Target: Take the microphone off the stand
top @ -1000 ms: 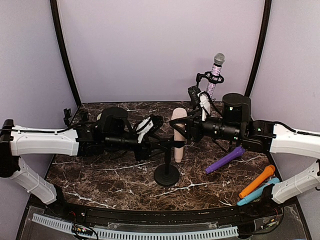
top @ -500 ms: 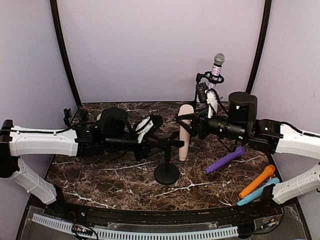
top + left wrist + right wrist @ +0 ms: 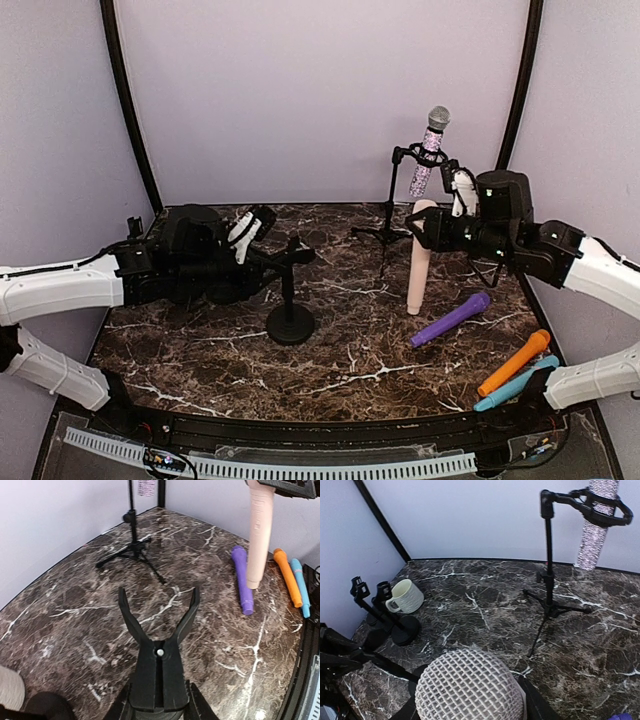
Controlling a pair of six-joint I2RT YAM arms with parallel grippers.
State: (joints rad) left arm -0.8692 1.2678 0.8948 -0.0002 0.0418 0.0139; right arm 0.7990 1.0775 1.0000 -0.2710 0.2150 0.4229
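While your right claw (image 3: 426, 224) gripped the pale microphone (image 3: 419, 262) by its head above the surface (image 3: 350, 355), clear of the stand (image 3: 289, 298) your left claw (image 3: 272, 260) pinched, any slackening could have dropped it.

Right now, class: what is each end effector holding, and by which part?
The right end effector holds the beige microphone just below its head; the left end effector grips the black stand near its clip.

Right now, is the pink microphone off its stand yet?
Done: the pale pink microphone is clear of the black round-based stand, whose forked clip is empty. In hand: right gripper holds it upright; left gripper grips the stand. Left: probably setting it down.
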